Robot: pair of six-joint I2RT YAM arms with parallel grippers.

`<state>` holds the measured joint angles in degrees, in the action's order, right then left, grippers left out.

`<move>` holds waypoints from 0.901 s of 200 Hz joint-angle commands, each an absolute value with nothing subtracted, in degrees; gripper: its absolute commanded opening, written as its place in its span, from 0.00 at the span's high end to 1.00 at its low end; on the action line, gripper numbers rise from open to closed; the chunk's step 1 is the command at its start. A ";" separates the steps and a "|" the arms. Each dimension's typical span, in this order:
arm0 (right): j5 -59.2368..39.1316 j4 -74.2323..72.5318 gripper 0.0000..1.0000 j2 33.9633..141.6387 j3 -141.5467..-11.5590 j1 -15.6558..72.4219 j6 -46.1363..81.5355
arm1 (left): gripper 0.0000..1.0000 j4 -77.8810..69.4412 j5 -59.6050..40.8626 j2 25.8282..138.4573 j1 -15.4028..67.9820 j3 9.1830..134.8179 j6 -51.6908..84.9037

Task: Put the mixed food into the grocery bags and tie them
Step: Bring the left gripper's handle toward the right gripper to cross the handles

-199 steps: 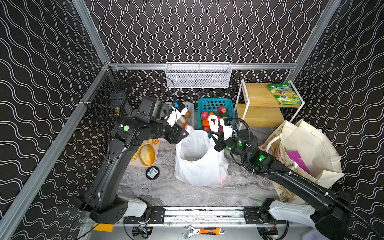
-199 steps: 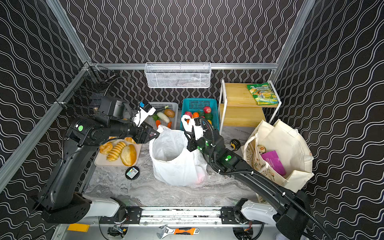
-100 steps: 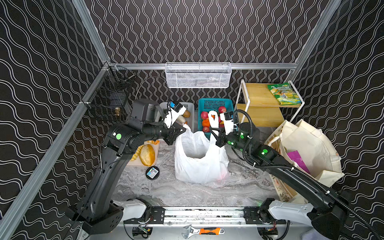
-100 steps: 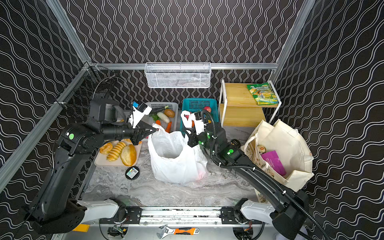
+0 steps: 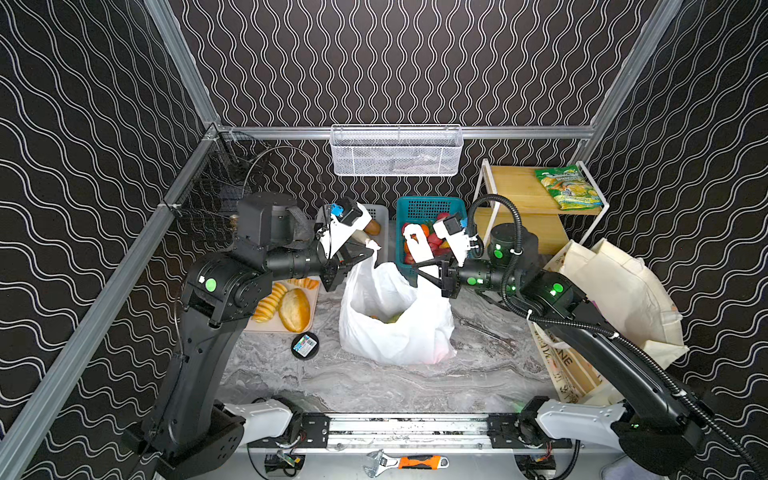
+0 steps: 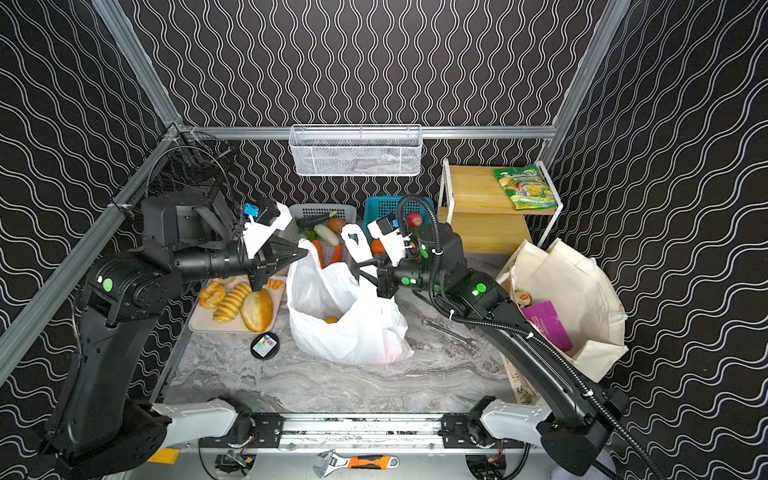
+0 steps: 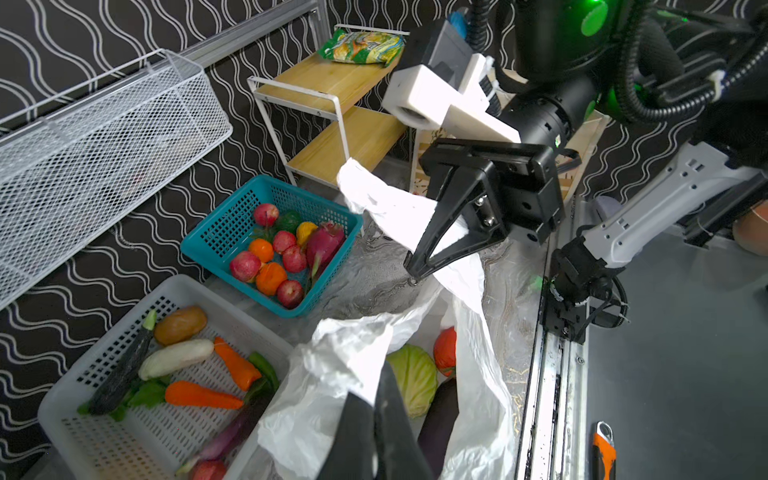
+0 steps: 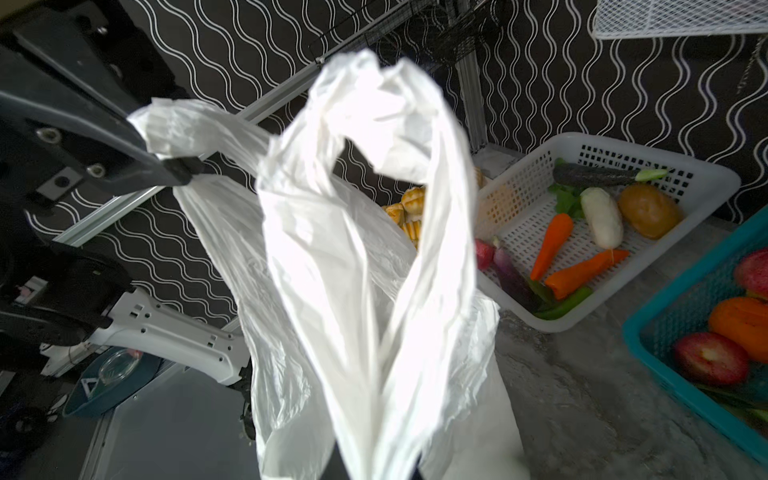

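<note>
Right, both sets of fingers are clamped shut on plastic. L gripper (image 5: 366,250) pinches one bunched handle of the white plastic carrier bag (image 5: 395,332). R gripper (image 5: 417,266) pinches the other handle, w/ its loop (image 8: 446,166) standing free above the tips. The bag body sags below & between the two pairs of tips, mouth open. Toy cabbage (image 7: 413,380), tomato (image 7: 444,351) & aubergine (image 7: 440,415) lie inside, just under the L fingers (image 7: 392,419).

Risks, as I judge them:
- Film looks thin & slick, so a handle could slide out of either pinch once the arms cross to knot. L side is worse, since only a short tuft pokes past the tips.
- Pulling too hard could tear a handle, or lift & tip the bag and spill veg toward the white basket (image 8: 550,324) beside the L fingers.
- Crossing puts fingers & wrist cams v. close together, so they may collide.
- Any regrip frees a handle, which would prob. flop into the mouth.

Hard to see:
- How much plastic sits between the R jaws. Its own wrist view is blurred and the tips are cut off at the frame edge.
- L tips are partly hidden by plastic in their own wrist view.
- From the top views only a sliver of the contents shows.
- Cream canvas tote (image 5: 623,286) stands well away from both pairs of fingers, partly behind the R arm. A purple packet (image 6: 548,326) & a small round item show in it; some of its inside is unseen.
</note>
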<state>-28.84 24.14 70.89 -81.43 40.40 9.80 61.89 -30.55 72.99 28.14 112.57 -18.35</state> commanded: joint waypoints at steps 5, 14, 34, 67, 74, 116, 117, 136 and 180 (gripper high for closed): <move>-31.26 28.55 1.00 73.51 -83.98 40.43 7.06 | 1.00 62.11 -37.33 74.03 28.36 111.84 -23.20; -30.87 28.69 1.00 74.58 -84.17 40.39 6.54 | 1.00 61.72 -38.97 74.47 28.63 111.16 -23.71; -31.89 27.66 1.00 76.75 -83.51 40.45 5.38 | 1.00 61.60 -41.23 75.90 30.34 109.76 -25.19; -36.04 20.70 1.00 76.99 -78.35 40.39 4.04 | 1.00 64.06 -39.95 79.59 35.93 109.42 -29.53; -37.12 19.86 1.00 76.98 -77.45 40.43 3.51 | 1.00 64.16 -39.83 80.29 36.74 109.51 -30.24; -40.58 16.16 0.93 75.04 -72.48 40.09 -0.60 | 1.00 58.87 -40.01 82.16 38.84 108.26 -31.10; -40.59 16.03 0.93 74.96 -72.32 40.08 -0.65 | 1.00 58.53 -40.00 82.13 38.84 108.18 -31.02; -41.33 12.66 0.91 72.63 -69.06 39.66 -1.46 | 1.00 54.02 -39.55 81.31 38.89 105.77 -30.06; -42.56 6.88 0.83 68.10 -63.09 38.44 -2.05 | 1.00 48.48 -41.62 81.58 39.14 101.95 -27.73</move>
<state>-40.97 12.53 69.73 -64.79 38.94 -0.08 53.91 -39.51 81.34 39.00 103.04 -29.67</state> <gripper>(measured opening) 0.144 0.049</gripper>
